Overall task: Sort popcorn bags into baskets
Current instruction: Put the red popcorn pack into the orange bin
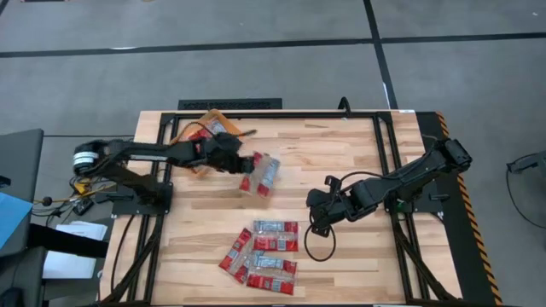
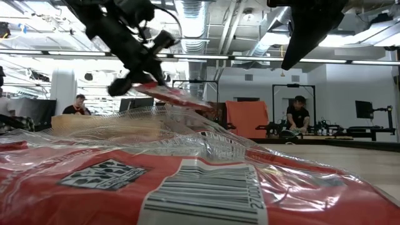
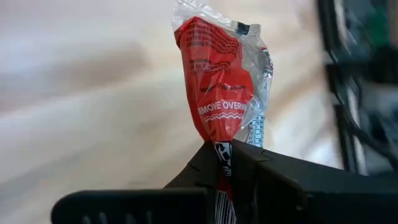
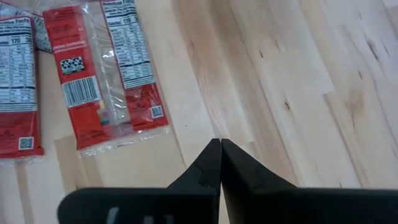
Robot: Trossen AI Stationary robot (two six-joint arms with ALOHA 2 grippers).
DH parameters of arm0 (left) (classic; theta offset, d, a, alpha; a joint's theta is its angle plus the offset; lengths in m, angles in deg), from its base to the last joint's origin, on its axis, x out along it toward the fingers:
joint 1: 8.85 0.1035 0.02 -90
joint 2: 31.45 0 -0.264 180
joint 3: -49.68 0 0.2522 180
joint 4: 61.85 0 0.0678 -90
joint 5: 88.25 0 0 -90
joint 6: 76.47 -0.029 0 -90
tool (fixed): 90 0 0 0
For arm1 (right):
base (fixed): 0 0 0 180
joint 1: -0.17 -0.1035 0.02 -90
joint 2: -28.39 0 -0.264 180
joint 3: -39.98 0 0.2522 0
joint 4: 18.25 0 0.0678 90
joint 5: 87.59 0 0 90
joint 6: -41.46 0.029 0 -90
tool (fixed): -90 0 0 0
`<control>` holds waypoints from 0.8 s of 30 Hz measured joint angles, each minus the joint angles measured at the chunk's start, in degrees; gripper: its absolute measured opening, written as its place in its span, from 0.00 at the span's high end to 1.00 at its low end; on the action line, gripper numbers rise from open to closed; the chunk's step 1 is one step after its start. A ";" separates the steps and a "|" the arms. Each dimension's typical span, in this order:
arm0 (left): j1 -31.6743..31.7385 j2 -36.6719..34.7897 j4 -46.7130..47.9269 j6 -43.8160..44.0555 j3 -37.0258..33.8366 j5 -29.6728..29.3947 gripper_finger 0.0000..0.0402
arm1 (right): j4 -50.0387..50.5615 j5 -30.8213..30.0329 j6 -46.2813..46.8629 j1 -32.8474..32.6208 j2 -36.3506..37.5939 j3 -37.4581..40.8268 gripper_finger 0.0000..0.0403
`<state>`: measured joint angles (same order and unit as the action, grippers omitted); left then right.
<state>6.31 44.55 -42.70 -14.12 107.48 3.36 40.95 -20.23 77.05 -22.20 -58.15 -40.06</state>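
Note:
My left gripper is shut on one red popcorn bag in clear wrap, held above the table just right of the orange basket. The basket sits at the far left, partly under the arm, with a bag in it. The held bag also shows in the left wrist view and the low view. Several more bags lie flat on the table near the front edge. My right gripper is shut and empty, above bare wood just right of that pile. My left gripper pinches one long side of the bag between its two fingers. The fingers slant down toward the table's right. The bag sticks out beyond the fingertips, crumpled at the pinch, and is lifted clear of the table.
A black frame runs round the wooden table top. A black cable loop lies beside my right gripper. One bag lies right in front of the low camera. People sit in the room beyond the table.

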 joint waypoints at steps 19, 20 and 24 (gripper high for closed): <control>14.47 -18.80 16.18 24.37 -6.97 -29.29 0.99 | -0.04 -1.53 -0.13 0.48 0.00 0.00 0.92; 15.21 -18.60 15.86 24.55 -7.31 -29.32 0.99 | -0.04 -1.54 -0.13 0.48 0.00 0.00 0.92; 17.67 -18.20 11.37 26.44 -9.54 -29.30 0.99 | -0.02 -1.53 -0.22 0.48 0.00 0.00 0.94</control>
<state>23.98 26.35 -31.33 12.32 97.94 -25.93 40.93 -21.76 76.83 -21.72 -58.15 -40.06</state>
